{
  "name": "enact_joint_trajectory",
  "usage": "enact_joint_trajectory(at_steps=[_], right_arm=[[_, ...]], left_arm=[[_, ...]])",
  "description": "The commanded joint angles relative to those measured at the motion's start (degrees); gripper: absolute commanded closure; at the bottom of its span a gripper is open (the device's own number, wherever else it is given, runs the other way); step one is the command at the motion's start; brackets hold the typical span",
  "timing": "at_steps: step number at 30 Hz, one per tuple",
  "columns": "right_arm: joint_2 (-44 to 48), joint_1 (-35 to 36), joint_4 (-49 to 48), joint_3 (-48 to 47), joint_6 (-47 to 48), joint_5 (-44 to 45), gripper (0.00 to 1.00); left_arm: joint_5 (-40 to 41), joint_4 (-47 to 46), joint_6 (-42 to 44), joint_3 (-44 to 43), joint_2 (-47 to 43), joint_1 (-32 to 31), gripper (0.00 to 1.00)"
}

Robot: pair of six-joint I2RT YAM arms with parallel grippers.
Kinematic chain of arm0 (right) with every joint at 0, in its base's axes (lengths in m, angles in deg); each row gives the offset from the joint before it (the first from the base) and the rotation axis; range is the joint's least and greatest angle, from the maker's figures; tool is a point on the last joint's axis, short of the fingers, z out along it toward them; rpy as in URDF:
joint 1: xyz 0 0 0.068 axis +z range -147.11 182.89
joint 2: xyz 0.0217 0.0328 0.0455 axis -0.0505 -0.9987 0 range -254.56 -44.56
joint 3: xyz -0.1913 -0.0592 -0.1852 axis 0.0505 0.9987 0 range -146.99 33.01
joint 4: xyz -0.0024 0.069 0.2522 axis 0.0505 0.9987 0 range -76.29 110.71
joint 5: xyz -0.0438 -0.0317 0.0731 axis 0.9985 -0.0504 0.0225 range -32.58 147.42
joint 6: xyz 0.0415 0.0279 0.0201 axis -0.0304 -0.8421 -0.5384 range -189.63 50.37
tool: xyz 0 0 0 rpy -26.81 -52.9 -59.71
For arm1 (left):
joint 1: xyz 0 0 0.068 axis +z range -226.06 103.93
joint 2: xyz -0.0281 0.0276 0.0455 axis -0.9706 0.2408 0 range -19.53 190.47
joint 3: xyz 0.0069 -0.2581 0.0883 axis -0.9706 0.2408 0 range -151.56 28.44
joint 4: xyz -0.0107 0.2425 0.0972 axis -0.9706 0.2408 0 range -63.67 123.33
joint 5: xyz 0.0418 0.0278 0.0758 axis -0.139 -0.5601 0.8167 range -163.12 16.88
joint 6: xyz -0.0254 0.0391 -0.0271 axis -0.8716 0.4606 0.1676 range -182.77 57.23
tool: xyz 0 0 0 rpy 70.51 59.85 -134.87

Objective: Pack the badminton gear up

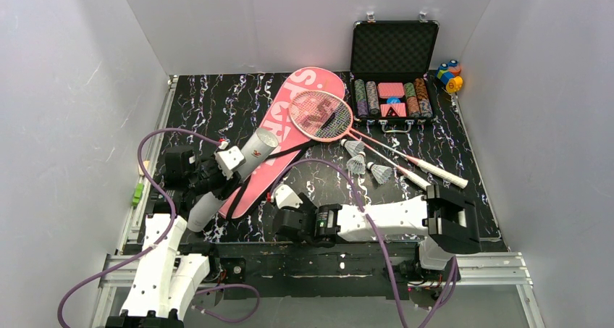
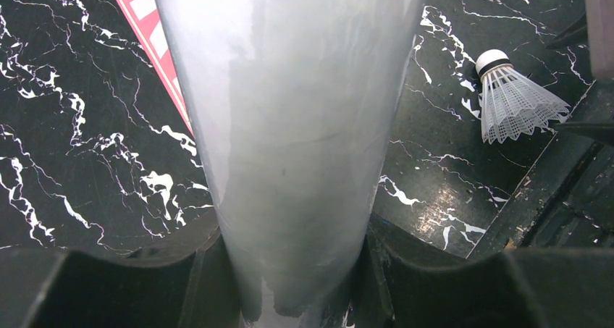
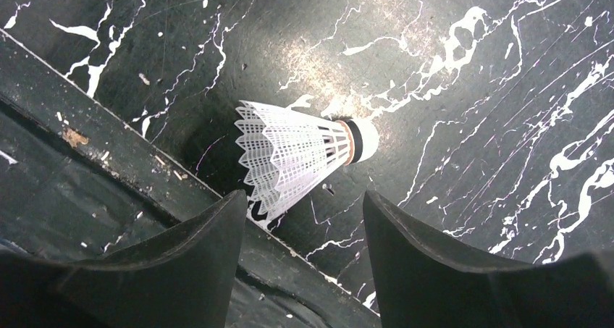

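My left gripper [image 1: 217, 170] [image 2: 293, 259] is shut on the white tube [image 1: 255, 153] [image 2: 289, 125], which slants up over the pink "SPORT" bag [image 1: 289, 122] [image 2: 148, 24]. Two red-framed rackets [image 1: 324, 115] lie crossed on the bag's upper end, their white handles [image 1: 438, 170] pointing right. Three shuttlecocks [image 1: 356, 164] lie beside the shafts. Another shuttlecock [image 3: 297, 150] [image 2: 514, 100] lies on its side by the table's front edge. My right gripper [image 1: 284, 216] [image 3: 304, 196] hangs open just short of its skirt, nothing between the fingers.
An open black case of poker chips [image 1: 391, 89] stands at the back right, with small coloured toy blocks [image 1: 450, 74] beside it. The table's raised front rail [image 3: 108, 161] runs right under my right gripper. White walls close in both sides and the back.
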Motion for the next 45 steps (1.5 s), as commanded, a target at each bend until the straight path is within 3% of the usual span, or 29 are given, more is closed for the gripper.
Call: enact_joint_trajectory(at_steps=[1, 4, 7, 13, 20, 25, 32, 38, 45], right_arm=[[-1.3, 0.4, -2.9, -2.5, 0.7, 2.7, 0.34], [-2.4, 0.2, -3.6, -2.2, 0.3, 3.1, 0.43], [-3.4, -0.1, -2.9, -2.4, -0.9, 3.9, 0.62], [-1.9, -0.3, -2.1, -1.5, -2.2, 5.2, 0.79], [8.5, -1.4, 1.8, -0.1, -2.2, 9.3, 0.98], [23.7, -6.8, 1.7, 3.3, -1.7, 2.6, 0.99], [46.2, -24.1, -5.2, 7.3, -0.4, -26.6, 0.99], [43.8, -27.1, -9.3, 2.3, -3.7, -42.8, 0.99], [40.0, -27.2, -20.6, 3.2, -9.5, -49.6, 0.99]], left_arm=[[-0.6, -1.4, -0.2, -0.3, -0.5, 0.1, 0.77], [-0.6, -1.4, -0.1, -0.2, -0.6, 0.1, 0.77], [-0.6, -1.5, 0.2, 0.0, -0.8, 0.1, 0.77], [-0.7, -1.4, 0.8, -0.4, -0.8, 0.1, 0.77], [-1.7, -1.1, 3.0, 0.9, -2.2, 0.1, 0.77], [-6.0, 2.8, 11.9, 4.0, -7.3, 0.1, 0.71], [-12.3, 10.4, 23.4, 5.8, -10.8, 0.1, 0.72], [-14.5, 12.2, 25.8, 4.5, -8.3, 0.2, 0.74], [-14.1, 12.6, 25.3, 3.5, -8.0, 0.2, 0.78]])
